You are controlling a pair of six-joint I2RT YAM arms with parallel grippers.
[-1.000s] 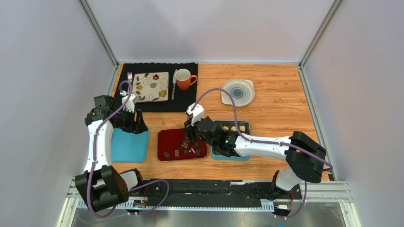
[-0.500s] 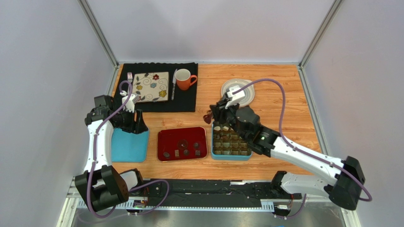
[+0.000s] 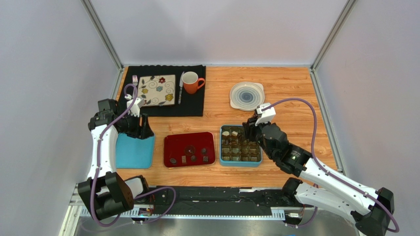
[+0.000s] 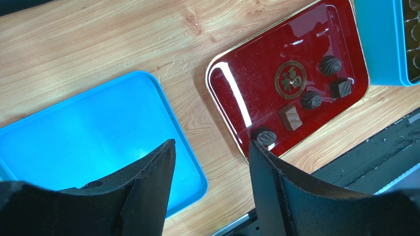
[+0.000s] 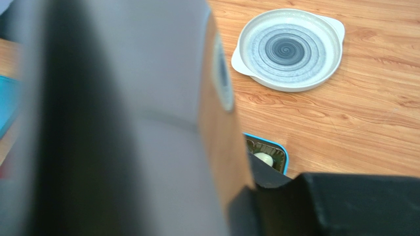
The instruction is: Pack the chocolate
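Observation:
Several dark chocolate pieces (image 3: 193,158) lie on the red tray (image 3: 170,142), which also shows in the left wrist view (image 4: 246,88) with the chocolates (image 4: 311,100) on it. The teal box (image 3: 240,163) with its brown grid insert holds pale chocolates (image 3: 234,132) in its far row; one white piece (image 5: 263,158) shows in a corner cell. My right gripper (image 3: 248,129) hangs over the box's far right corner; its view is blurred and what lies between the fingers is hidden. My left gripper (image 4: 211,143) is open above the blue lid's (image 4: 74,137) edge.
A black mat at the back left carries a floral tile (image 3: 157,90) and an orange mug (image 3: 192,82). A grey swirl plate (image 3: 247,96) sits behind the box and shows in the right wrist view (image 5: 288,49). Bare wood lies right of the box.
My right arm swung from the red tray across to the far right corner of the teal box. The left arm has not moved.

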